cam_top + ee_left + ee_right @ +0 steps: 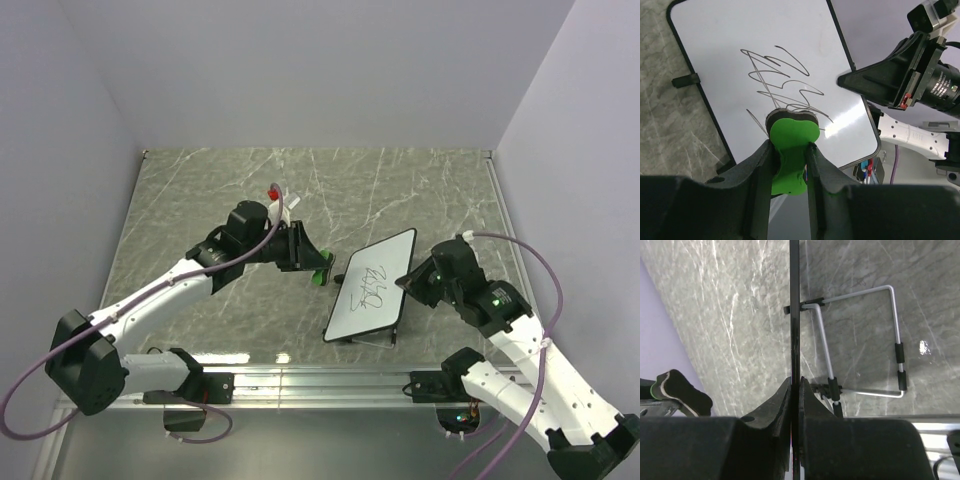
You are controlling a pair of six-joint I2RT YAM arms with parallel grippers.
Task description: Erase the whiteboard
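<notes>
Between the fingers of the left gripper (790, 146), a green eraser (791, 150) is sitting pinched at its waist, its dark felt face pointing away from the wrist. Straight ahead of that felt the whiteboard (372, 287) is leaning back on a wire stand (860, 340). The eraser is still short of the board, with a gap before its near edge. Beyond the eraser the scribbles are climbing toward the board's middle, with bare white running on to the rounded corners and thin black rim.

Across the board from the left gripper, the right gripper (408, 281) is squeezing the whiteboard's far long edge, both fingers pressed flat against the rim seen edge-on from its wrist. Behind and outward of the left gripper, the marble table (200, 200) is lying open up to the walls. The board's lower end is sitting near the metal rail (300, 375) along the table's front.
</notes>
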